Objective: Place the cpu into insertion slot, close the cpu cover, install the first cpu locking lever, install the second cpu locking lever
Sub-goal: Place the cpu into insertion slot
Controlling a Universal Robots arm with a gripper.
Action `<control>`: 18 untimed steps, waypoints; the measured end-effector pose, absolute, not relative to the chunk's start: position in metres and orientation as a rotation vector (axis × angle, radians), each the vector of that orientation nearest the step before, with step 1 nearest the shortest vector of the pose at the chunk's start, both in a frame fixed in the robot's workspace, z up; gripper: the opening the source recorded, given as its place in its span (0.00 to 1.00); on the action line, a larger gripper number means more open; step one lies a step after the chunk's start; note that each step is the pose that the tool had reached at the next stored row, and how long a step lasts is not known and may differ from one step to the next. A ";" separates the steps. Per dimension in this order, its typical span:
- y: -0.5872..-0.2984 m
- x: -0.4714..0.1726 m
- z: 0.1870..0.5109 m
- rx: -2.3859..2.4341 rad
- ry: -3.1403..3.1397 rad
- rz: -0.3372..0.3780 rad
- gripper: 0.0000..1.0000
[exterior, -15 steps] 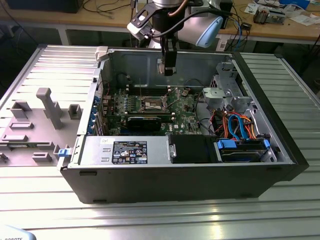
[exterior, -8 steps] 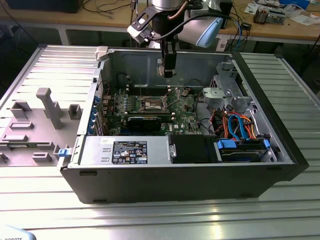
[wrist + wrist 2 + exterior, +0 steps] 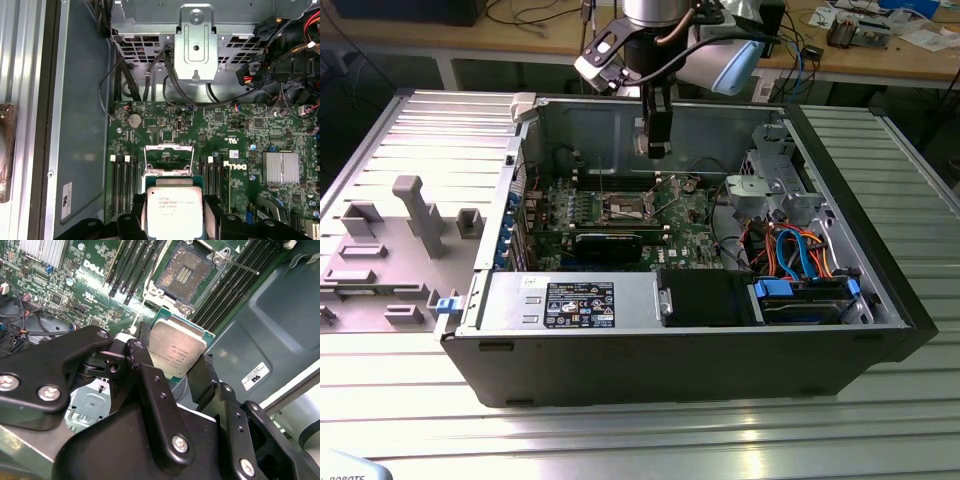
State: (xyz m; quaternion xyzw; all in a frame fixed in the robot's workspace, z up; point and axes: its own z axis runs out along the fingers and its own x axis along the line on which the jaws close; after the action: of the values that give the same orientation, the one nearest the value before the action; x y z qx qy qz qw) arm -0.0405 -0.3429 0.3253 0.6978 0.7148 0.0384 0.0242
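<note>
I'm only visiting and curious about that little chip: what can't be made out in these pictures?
1. Second wrist view: the fingers cover the cpu along its side edges, and its underside faces away.
2. Exterior view: the insertion slot and the held cpu are too small for detail.
3. First wrist view: the cpu blocks the insertion slot; the raised cpu cover stands just beyond it.

The tool (image 3: 171, 365) grips the cpu (image 3: 178, 351), apart from the insertion slot (image 3: 183, 274).

Bare insertion slot (image 3: 186, 271) between memory slots (image 3: 134, 266)
</note>
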 end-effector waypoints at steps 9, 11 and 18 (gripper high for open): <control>-0.343 -0.041 0.318 2.159 2.212 0.119 0.54; -0.343 -0.041 0.317 2.159 2.212 0.119 0.54; -0.343 -0.044 0.306 2.179 2.191 0.117 0.54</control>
State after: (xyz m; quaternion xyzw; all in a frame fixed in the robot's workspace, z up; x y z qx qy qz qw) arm -0.0438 -0.3429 0.3056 0.7046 0.7082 0.0379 0.0246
